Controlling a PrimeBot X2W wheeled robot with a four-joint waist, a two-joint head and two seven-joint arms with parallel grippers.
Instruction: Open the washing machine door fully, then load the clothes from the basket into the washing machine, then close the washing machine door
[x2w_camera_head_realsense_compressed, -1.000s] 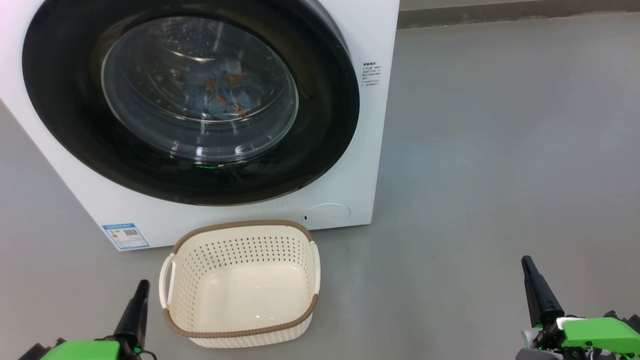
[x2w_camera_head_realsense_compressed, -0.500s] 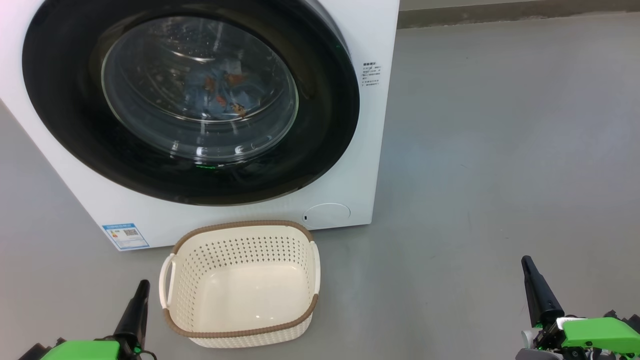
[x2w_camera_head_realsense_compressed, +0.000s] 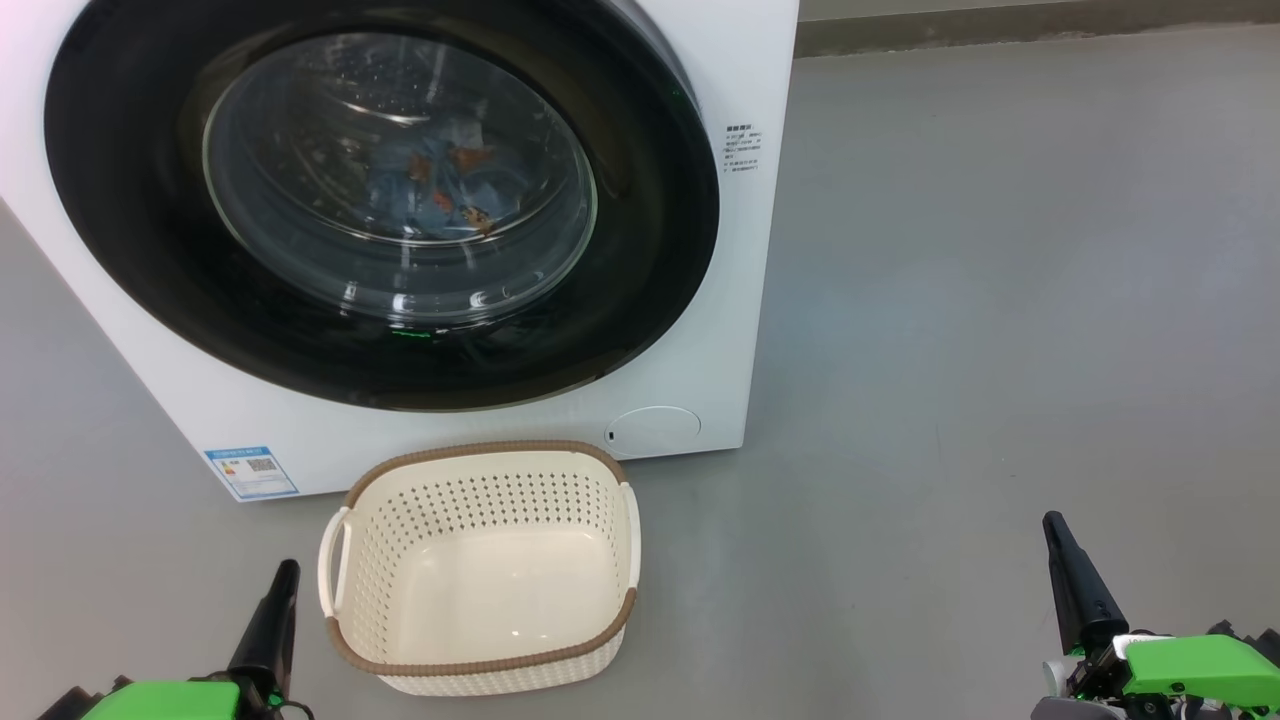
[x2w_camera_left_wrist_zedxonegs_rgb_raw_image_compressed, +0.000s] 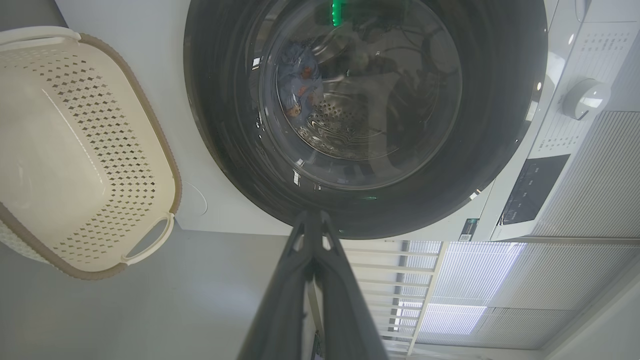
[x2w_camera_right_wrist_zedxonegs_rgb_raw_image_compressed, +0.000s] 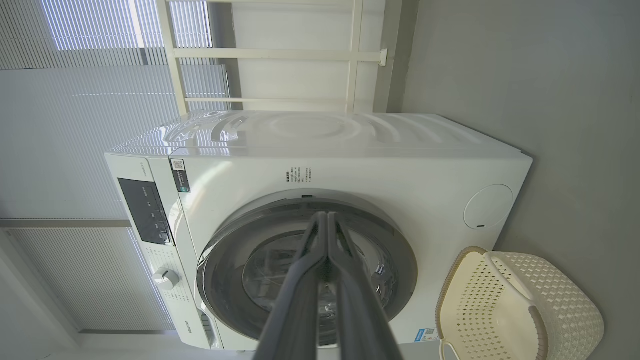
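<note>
Keeping left gripper (x2w_camera_head_realsense_compressed: 288, 568) and right gripper (x2w_camera_head_realsense_compressed: 1050, 520) pinched together, we see nothing moved: black-rimmed glass door (x2w_camera_head_realsense_compressed: 650, 250) shut over blue printed clothes (x2w_camera_head_realsense_compressed: 440, 185), cream perforated basket (x2w_camera_head_realsense_compressed: 480, 495) empty, task seemingly done

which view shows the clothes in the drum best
The head view: the blue printed clothes sit large and central behind the door glass. The left wrist view shows them smaller. In the right wrist view that arm's fingers cross the glass.

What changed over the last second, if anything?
Nothing visibly changed: left gripper and right gripper stay shut and low, the cream-white perforated plastic basket stays empty, the round black-rimmed glass washing machine door stays closed over the light blue printed clothes.
</note>
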